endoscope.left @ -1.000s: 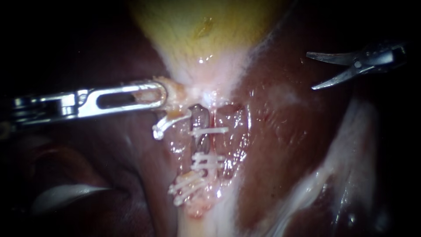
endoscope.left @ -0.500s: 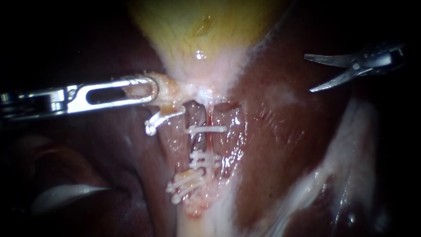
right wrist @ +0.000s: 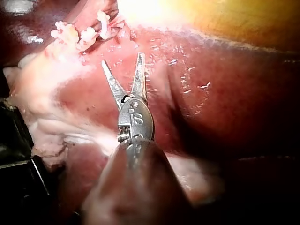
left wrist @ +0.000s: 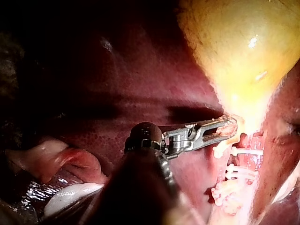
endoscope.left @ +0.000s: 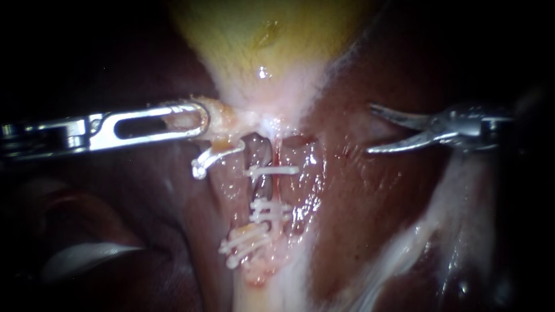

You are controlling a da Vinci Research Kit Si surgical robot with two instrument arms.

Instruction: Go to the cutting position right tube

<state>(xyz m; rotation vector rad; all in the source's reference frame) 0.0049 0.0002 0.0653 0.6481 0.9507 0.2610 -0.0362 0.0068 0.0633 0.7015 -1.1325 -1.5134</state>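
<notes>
Where the yellow gallbladder [endoscope.left: 260, 34] narrows to its pale neck, the left instrument [endoscope.left: 199, 120] has its slotted jaws pressed together on a flap of that neck tissue, one jaw on each side and no gap showing; its shaft comes in level from the left edge of the endoscope view. Just below the neck lies the right tube [endoscope.left: 264, 188], a dark strand running downward over the glistening bed; a single clip [endoscope.left: 272, 170] crosses it near its top and a double clip [endoscope.left: 272, 211] crosses it lower, with a short bare stretch of tube between them. To the left of this tube, a bent clip [endoscope.left: 209, 159] hangs just under the left instrument's jaws; a bundle of clips [endoscope.left: 245, 242] sits lower, on a pale stump. The right instrument [endoscope.left: 370, 128] enters from the right edge; its two curved blades stand wide apart with nothing between them, tips pointing toward the tubes; they lie over the liver [endoscope.left: 376, 190], about level with the gallbladder's neck and apart from the right tube, touching neither tube nor clip. In the right wrist view the spread blades have the white clips ahead and off to one side, with bare liver beneath; whether the blades touch the liver cannot be told.
</notes>
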